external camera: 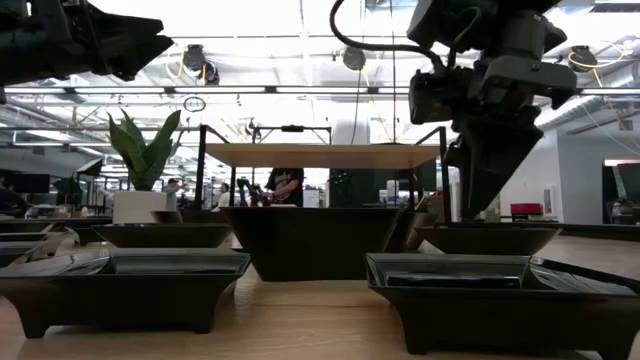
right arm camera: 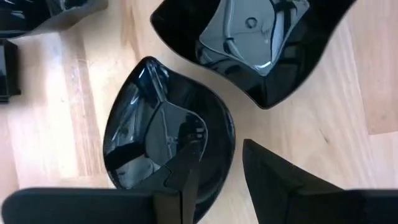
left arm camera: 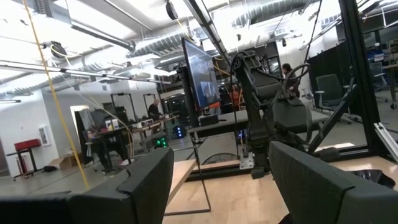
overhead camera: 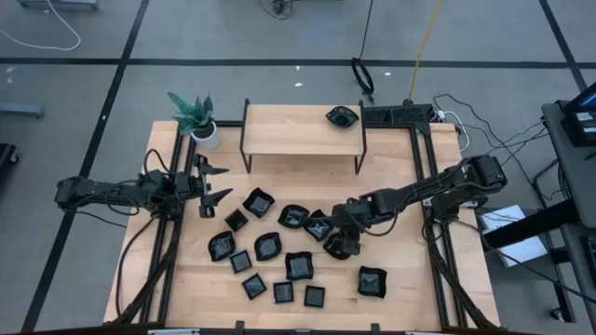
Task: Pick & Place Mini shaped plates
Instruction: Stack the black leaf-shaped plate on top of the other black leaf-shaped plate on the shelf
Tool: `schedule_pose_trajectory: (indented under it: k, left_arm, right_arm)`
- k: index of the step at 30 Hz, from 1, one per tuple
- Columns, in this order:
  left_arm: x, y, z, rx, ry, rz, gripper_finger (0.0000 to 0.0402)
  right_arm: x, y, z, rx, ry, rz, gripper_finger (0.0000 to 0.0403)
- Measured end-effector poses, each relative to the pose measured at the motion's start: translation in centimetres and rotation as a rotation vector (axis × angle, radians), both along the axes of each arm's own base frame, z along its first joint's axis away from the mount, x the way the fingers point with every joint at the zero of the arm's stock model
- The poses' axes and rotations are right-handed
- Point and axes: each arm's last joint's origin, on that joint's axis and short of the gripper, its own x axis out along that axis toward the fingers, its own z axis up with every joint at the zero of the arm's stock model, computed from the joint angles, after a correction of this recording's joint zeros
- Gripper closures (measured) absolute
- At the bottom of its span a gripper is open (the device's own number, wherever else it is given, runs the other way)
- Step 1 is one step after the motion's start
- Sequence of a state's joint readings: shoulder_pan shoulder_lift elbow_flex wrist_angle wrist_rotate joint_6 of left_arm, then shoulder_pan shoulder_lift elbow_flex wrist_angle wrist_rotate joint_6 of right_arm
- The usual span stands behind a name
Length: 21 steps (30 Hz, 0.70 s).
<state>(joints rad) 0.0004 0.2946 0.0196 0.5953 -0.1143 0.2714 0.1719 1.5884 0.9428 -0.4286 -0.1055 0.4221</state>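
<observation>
From above, my left tool (overhead camera: 212, 184) hangs over the left side of the tabletop (overhead camera: 400, 279), its two fingers spread wide with nothing between them, just beside the potted plant (overhead camera: 196, 115) at the back left corner. My right tool (overhead camera: 341, 240) reaches in from the right and sits down on a rounded plate (overhead camera: 337, 247) in the middle of the spread of mini shaped plates (overhead camera: 267, 247); those black dishes lie scattered across the front half of the tabletop, and one more dish (overhead camera: 342, 116) rests on the raised wooden shelf (overhead camera: 303, 132) at the back. At table height, square plates (external camera: 125, 285) fill the foreground, the shelf (external camera: 320, 154) stands behind them, and my right tool (external camera: 490, 190) comes down from above onto a dish (external camera: 488, 238) on the right; the plant (external camera: 143, 155) stands at the left. Through my left wrist camera, my left tool (left arm camera: 217, 180) points level across the room, its fingers (left arm camera: 134, 186) well apart and empty, with my right arm (left arm camera: 270, 112) farther off. Through my right wrist camera, my right tool (right arm camera: 217, 174) straddles the rim of the rounded plate (right arm camera: 143, 134): one finger (right arm camera: 183, 171) is inside the bowl, the other is outside on the wood, the jaws partly open, and I cannot tell whether they pinch the rim. A wavy-edged plate (right arm camera: 249, 46) lies just beside it.
</observation>
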Motion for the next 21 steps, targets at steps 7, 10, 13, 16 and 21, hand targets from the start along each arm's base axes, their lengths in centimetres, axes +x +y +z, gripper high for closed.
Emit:
schedule_pose_trajectory:
  k: [7,10,13,16,21]
  left_arm:
    - [0.0,0.0,0.0,0.000,0.000,0.000,0.0135]
    - [0.0,0.0,0.0,0.000,0.000,0.000,0.0135]
    - [0.0,0.0,0.0,0.000,0.000,0.000,0.0135]
    - [0.0,0.0,0.0,0.000,0.001,0.000,0.0135]
    - [0.0,0.0,0.0,0.000,0.001,0.000,0.0135]
  right_arm:
    - [-0.4,-0.1,-0.7,-0.011,0.013,0.010,0.0289]
    - [-0.6,-0.1,-1.0,-0.005,0.019,0.002,0.0289]
    - [-0.7,-0.1,-1.3,0.001,0.014,-0.002,0.0289]
    - [-0.6,0.0,-1.4,0.029,0.003,0.001,0.0289]
    - [-0.6,0.0,-1.4,0.029,0.001,0.003,0.0291]
